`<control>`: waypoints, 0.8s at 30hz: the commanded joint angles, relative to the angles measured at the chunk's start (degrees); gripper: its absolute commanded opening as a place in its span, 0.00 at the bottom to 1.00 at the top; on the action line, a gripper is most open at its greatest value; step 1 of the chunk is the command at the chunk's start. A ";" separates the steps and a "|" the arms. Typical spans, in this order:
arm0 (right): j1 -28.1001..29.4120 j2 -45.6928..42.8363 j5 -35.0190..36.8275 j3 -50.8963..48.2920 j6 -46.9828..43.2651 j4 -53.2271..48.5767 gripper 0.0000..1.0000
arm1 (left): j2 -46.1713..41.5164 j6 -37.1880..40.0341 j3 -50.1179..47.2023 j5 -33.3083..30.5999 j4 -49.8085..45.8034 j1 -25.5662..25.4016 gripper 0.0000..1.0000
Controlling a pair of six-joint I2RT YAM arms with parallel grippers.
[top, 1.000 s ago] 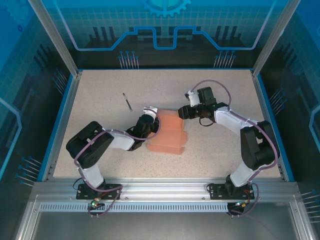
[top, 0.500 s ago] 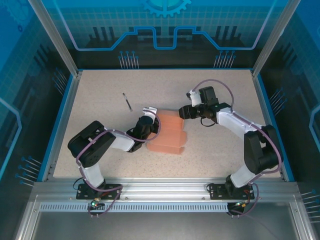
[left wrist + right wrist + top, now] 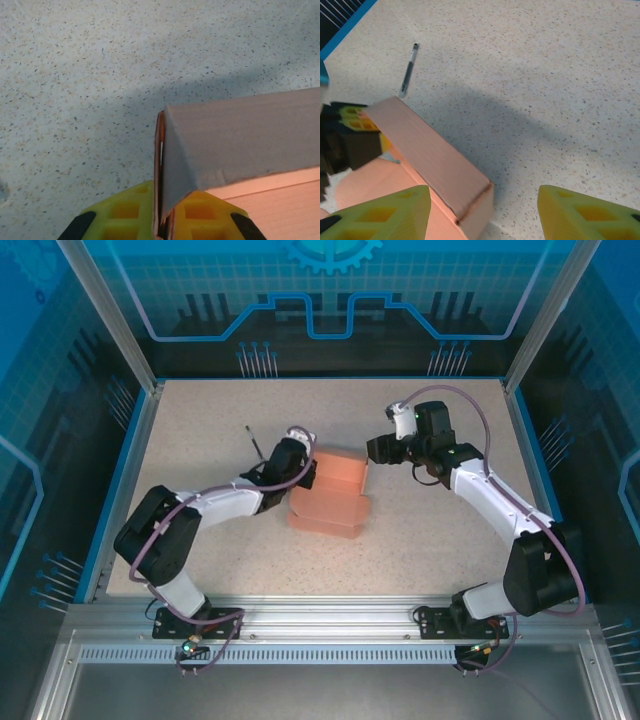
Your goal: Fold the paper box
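The paper box (image 3: pixel 330 495) is salmon-orange cardboard, partly folded, lying near the middle of the table with one wall standing along its far side. My left gripper (image 3: pixel 305 472) is shut on the left end of that wall; in the left wrist view its yellow fingers (image 3: pixel 125 212) pinch the thin cardboard edge (image 3: pixel 160 165). My right gripper (image 3: pixel 375 452) stands open just off the box's far right corner. In the right wrist view the box corner (image 3: pixel 470 192) lies between the spread yellow fingers (image 3: pixel 385 212), untouched.
A thin dark stick (image 3: pixel 255 443) lies on the speckled table (image 3: pixel 440 530) to the left of the box, and it appears as a pen-like stick (image 3: pixel 409 70) in the right wrist view. Blue rails (image 3: pixel 120 490) edge the table.
The left gripper has lifted the left end of the box's far wall a little. The right gripper has backed off up and to the right and opened wider.
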 commanded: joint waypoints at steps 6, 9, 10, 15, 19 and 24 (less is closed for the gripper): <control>-0.65 -0.70 1.93 1.48 -1.06 -2.17 0.60 | 1.00 3.40 13.79 15.63 -32.95 5.76 0.00; -0.66 -0.86 2.20 1.32 -1.11 -2.46 0.60 | 3.39 6.49 18.25 17.06 -40.04 6.46 0.00; -0.66 -0.81 2.01 1.18 -1.07 -2.38 0.60 | 4.53 7.51 19.89 16.72 -42.23 6.47 0.00; -0.33 0.15 1.86 0.95 -0.64 -2.45 0.60 | 10.19 11.31 27.08 17.06 -51.40 6.55 0.00; 0.23 1.00 2.07 0.61 -0.47 -2.55 0.60 | 14.56 13.58 31.92 17.77 -56.72 6.59 0.00; 0.89 2.02 2.35 -0.19 -0.11 -2.31 0.60 | 20.21 15.57 37.77 18.89 -62.56 6.55 0.00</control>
